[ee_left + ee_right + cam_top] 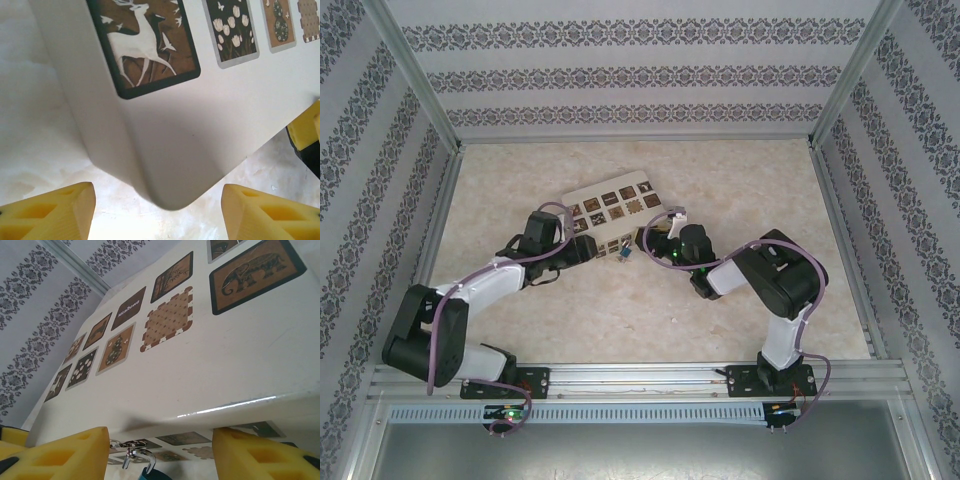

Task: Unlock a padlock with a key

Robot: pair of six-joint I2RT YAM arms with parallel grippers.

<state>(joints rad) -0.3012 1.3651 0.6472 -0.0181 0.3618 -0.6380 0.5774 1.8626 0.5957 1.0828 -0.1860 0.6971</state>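
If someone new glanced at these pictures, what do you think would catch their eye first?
Most likely the white box with brown picture squares, lying mid-table. Both arms meet at its near edge, where a tiny blue padlock sits between them. Up close, the open left gripper frames the box's corner below a deer picture, and the right gripper is open under the box's edge.

Beige marbled table (pixel 620 320) — a white patterned box (pixel 615 208) lies on it.
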